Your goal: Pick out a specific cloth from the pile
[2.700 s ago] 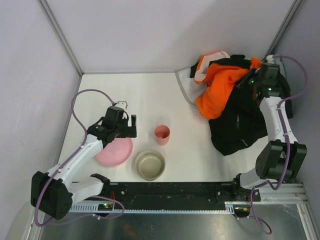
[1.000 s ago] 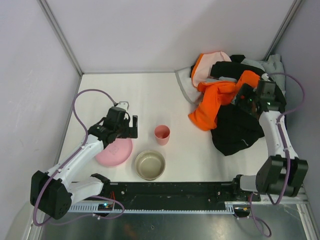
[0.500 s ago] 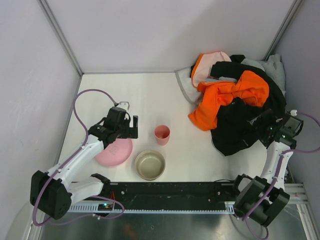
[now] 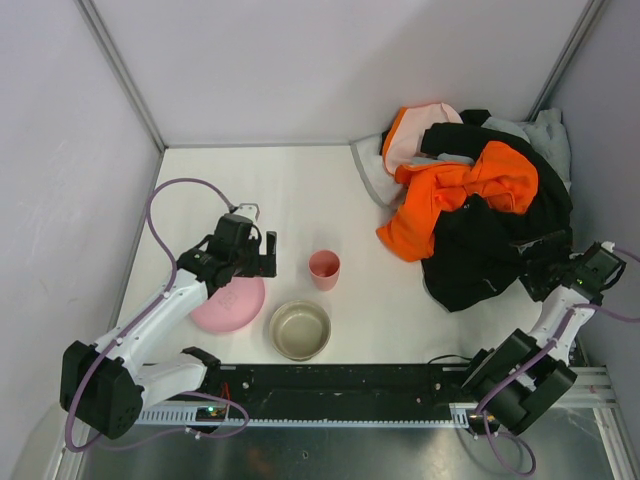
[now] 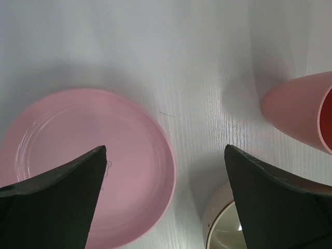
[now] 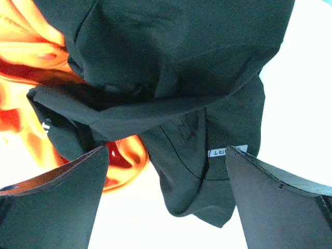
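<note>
The pile [image 4: 470, 190] of orange, black, grey and pale pink clothes fills the far right corner. At its near edge lies the black cloth [image 4: 470, 265], which carries a thin pale strip. In the right wrist view this cloth [image 6: 207, 176] hangs over the white table. My right gripper [image 4: 545, 275] hovers open at the cloth's right edge with nothing between its fingers; in its wrist view the right gripper [image 6: 166, 150] frames the black fabric. My left gripper [image 4: 265, 255] is open and empty above the pink plate.
A pink plate [image 4: 228, 303], a pink cup [image 4: 324, 269] and a beige bowl [image 4: 300, 330] stand near the left arm. The orange garment [image 4: 455, 195] drapes over the pile's middle, and another black fold [image 4: 450, 135] lies behind it. Walls close in behind and at both sides.
My right gripper has let go of the orange garment and drawn back to the near right. The orange garment now rests spread across the pile. The left arm has not moved.
</note>
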`<move>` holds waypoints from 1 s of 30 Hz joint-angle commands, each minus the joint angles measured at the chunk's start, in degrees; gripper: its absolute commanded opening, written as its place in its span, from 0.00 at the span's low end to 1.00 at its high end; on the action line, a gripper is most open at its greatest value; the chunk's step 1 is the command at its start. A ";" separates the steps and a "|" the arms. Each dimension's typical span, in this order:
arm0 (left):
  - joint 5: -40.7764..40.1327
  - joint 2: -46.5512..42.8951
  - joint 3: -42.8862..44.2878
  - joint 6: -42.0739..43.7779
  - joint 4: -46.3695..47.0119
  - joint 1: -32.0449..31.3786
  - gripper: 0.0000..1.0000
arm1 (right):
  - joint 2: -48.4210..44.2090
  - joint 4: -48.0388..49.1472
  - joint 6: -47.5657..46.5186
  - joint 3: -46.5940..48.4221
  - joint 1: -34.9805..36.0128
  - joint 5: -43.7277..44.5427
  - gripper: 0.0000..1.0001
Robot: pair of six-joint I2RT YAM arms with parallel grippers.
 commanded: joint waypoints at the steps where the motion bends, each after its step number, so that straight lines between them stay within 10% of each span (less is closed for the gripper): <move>1: -0.77 -0.98 2.29 0.88 0.26 -0.60 1.00 | 3.03 6.46 3.98 -0.53 -0.40 -1.06 0.99; 11: -0.55 -0.77 2.36 1.01 0.24 -0.61 1.00 | 12.50 17.52 8.12 0.13 2.18 0.44 0.89; 20: -0.74 -0.78 2.29 1.06 0.30 -0.62 1.00 | 18.12 18.86 7.93 8.31 9.15 1.01 0.16; 30: -0.60 -0.66 2.37 1.12 0.24 -0.61 1.00 | 24.78 14.21 7.10 30.24 18.31 3.11 0.00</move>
